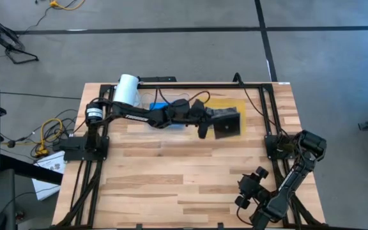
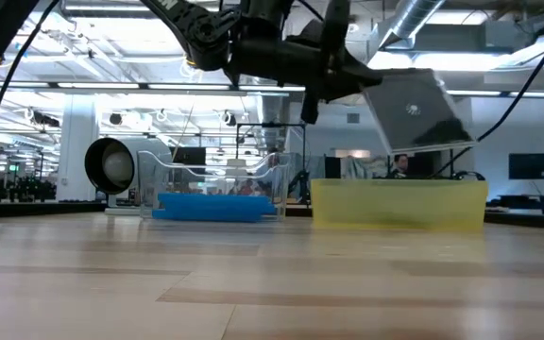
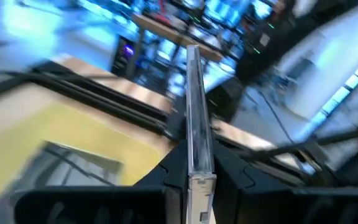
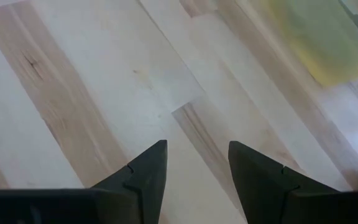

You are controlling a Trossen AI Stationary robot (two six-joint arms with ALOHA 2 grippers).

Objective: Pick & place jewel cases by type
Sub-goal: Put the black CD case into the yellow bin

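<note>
Aloft, left claw gripping grey case

Left arm stretched across the table's far side, left gripper clamped; right gripper parted near the front edge

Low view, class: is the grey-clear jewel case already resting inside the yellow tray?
No. The left gripper holds the grey-clear jewel case tilted in the air, clear above the yellow tray.
</note>
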